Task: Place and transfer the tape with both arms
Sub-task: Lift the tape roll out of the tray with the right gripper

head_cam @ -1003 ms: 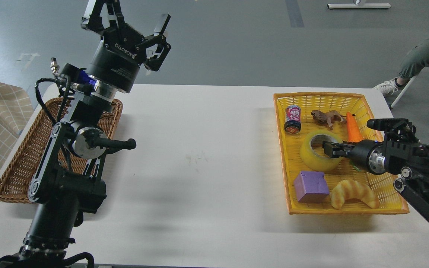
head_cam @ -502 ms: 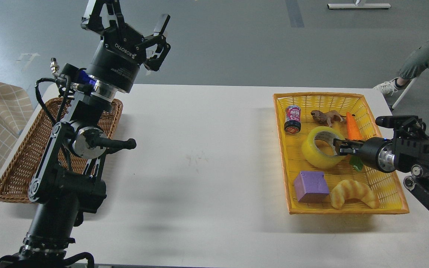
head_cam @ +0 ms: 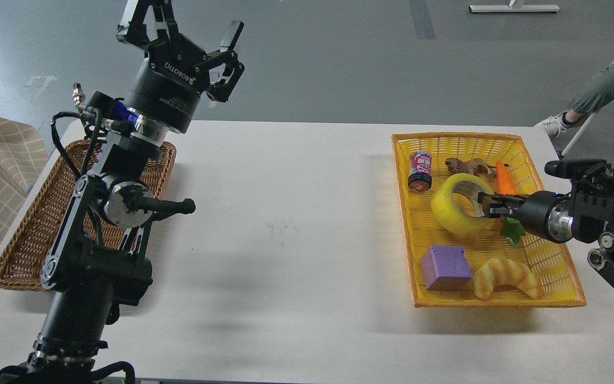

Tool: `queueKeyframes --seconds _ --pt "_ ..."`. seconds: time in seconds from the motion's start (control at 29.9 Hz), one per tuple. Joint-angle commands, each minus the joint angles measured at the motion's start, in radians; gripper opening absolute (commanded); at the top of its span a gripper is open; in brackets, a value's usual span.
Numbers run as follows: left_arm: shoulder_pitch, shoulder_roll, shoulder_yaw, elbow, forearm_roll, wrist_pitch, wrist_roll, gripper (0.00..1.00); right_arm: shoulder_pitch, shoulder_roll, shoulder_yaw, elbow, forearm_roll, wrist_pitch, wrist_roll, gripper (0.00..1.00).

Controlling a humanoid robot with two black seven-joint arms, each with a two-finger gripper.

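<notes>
Yellow tape [head_cam: 459, 204] tilted, rim pinched by right fingers [head_cam: 491, 206], left fingers [head_cam: 142, 26] spread.

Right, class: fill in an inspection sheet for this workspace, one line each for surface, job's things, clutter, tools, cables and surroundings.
Surface: white table, faint smudge near the middle.
Job's things: tape tilted above the floor of the yellow basket.
Clutter: can, toy animal, carrot, purple block, croissant in the same basket; wicker basket at left.
Tools: right tool shut on the tape's wall; left tool open, raised, holding nothing.
Cables: black cable looped along the left arm.
Surroundings: grey floor, seated person at far right.
</notes>
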Motion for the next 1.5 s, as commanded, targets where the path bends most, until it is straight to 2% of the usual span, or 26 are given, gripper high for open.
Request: queueKeyframes --seconds 0.0,0.37,0.64,0.94,1.47 --pt "0.000 0.000 0.000 0.000 0.000 0.000 0.000 0.98 0.002 -0.030 0.007 0.050 0.006 0.001 0.007 0.17" --pt "0.000 0.000 0.000 -0.002 0.002 0.000 0.000 0.98 0.088 -0.056 0.012 0.112 0.009 0.025 0.035 0.17" --pt "0.000 0.000 0.000 -0.002 0.002 0.000 -0.001 0.98 0.193 -0.036 0.009 0.126 0.007 0.101 0.034 0.17" --pt "0.000 0.000 0.000 -0.002 0.000 0.000 0.000 0.98 0.305 0.109 -0.019 0.057 0.006 0.102 0.031 0.17" --pt "0.003 0.000 0.000 -0.005 0.002 0.005 -0.001 0.98 0.445 0.371 -0.215 -0.114 -0.004 0.102 0.031 0.16"
